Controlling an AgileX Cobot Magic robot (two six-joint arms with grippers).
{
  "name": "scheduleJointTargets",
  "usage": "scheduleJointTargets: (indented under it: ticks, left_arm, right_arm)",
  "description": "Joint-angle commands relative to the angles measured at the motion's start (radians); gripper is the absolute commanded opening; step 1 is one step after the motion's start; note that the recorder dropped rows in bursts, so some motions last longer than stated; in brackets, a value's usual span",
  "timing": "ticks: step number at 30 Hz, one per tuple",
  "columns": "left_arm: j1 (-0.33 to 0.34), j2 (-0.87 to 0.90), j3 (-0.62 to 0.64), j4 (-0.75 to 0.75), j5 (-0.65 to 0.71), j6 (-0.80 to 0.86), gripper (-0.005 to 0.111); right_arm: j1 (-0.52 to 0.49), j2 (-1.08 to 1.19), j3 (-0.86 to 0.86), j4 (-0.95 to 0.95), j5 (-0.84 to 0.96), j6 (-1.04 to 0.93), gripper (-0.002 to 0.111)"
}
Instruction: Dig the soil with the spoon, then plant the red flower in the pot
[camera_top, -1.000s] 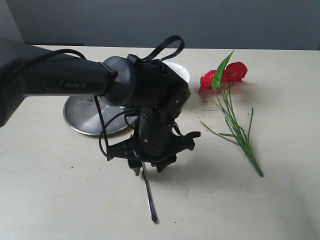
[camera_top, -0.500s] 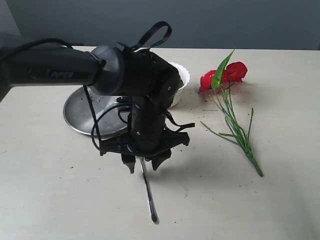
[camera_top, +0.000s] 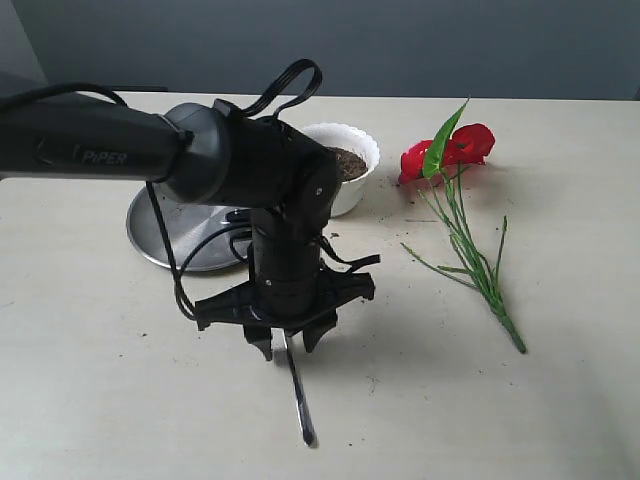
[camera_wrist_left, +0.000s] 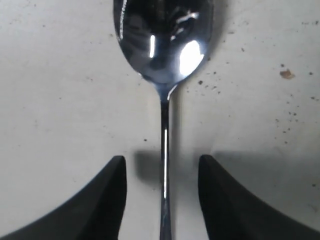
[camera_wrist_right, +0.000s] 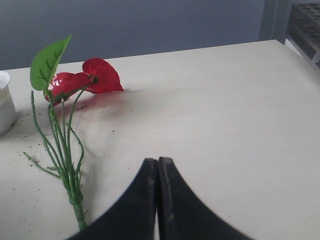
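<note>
Flat on the beige table (camera_top: 560, 400), at the near middle: the spoon (camera_top: 299, 400), handle end toward the near edge, bowl hidden in the exterior view beneath the left gripper (camera_top: 285, 347). Pointing straight down over it, that claw, black fingers (camera_wrist_left: 107, 200) spread wide to either side of the thin handle, bare table visible in both gaps; closed on nothing, clear of the steel in the wrist view. Bowl shiny and mirror-bright, lying beyond the fingertips, dark crumbs (camera_wrist_left: 286, 74) scattered on the table beside it. Farther back and slightly right of the arm: the pot (camera_top: 352, 195), white, scalloped rim, upright, with the soil (camera_top: 346, 162) dark brown inside it. Left of the pot and partly behind the arm and its cables: a round steel plate (camera_top: 160, 240), a few dark specks on it. Well to the right, lying on its side: the red flower (camera_top: 472, 142), petals at the far end, near the pot but apart from it, one green leaf raised, long green stems trailing toward the near right. Fully closed and empty: the right gripper (camera_wrist_right: 158, 162), over bare table near the stem ends, not touching them.
</note>
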Motion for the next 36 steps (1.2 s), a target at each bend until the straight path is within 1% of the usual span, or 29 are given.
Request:
scheduleJointTargets:
  ticks: [1, 5, 14, 22, 29, 36]
  left_arm:
    - [0.0, -0.005, 0.007, -0.014, -0.047, -0.001, 0.043]
    - [0.0, -0.005, 0.009, -0.014, -0.07, -0.001, 0.043]
    - [0.002, -0.005, 0.009, 0.037, -0.048, -0.001, 0.043]
    - [0.002, -0.005, 0.009, 0.039, -0.043, -0.003, 0.037]
    - [0.002, -0.005, 0.009, 0.079, 0.024, -0.03, 0.037]
    - [0.002, -0.005, 0.013, 0.049, -0.04, -0.03, 0.037]
  right_arm:
    - [-0.004, -0.004, 0.002, -0.001, -0.013, -0.004, 0.0]
    - [-0.004, -0.004, 0.002, -0.001, -0.015, -0.004, 0.0]
    - [-0.004, -0.004, 0.002, -0.001, -0.015, -0.004, 0.0]
    - [-0.004, -0.004, 0.002, -0.001, -0.015, -0.004, 0.0]
    - [-0.004, -0.004, 0.002, -0.001, -0.012, -0.004, 0.0]
    - [-0.004, -0.004, 0.002, -0.001, -0.012, -0.004, 0.0]
